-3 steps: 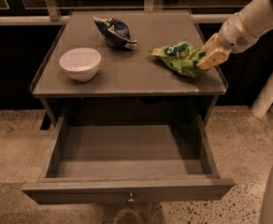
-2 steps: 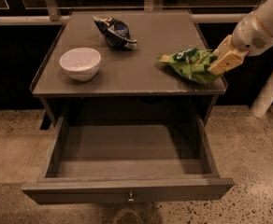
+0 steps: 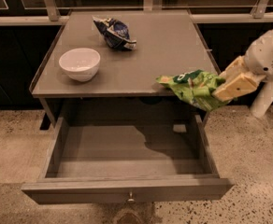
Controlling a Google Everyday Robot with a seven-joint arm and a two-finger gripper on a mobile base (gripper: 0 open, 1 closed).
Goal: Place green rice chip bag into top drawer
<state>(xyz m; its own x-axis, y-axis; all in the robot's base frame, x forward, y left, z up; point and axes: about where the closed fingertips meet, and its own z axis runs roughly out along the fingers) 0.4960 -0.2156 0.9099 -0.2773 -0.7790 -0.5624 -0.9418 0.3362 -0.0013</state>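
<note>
The green rice chip bag (image 3: 194, 88) hangs in the air past the grey table's front right corner, above the right side of the top drawer (image 3: 127, 155). My gripper (image 3: 231, 84) is shut on the bag's right end, with the white arm reaching in from the right. The drawer is pulled fully out below the table top, and its inside is bare, with the bag's shadow on its floor. Its small round knob (image 3: 131, 199) shows on the front panel.
A white bowl (image 3: 80, 64) sits at the left of the grey table (image 3: 141, 50). A dark blue and white snack bag (image 3: 113, 32) lies at the back middle. A window rail runs behind the table. Speckled floor lies around the drawer.
My gripper has lifted the green bag off the table top and carried it forward and right, past the table's front edge, over the open drawer.
</note>
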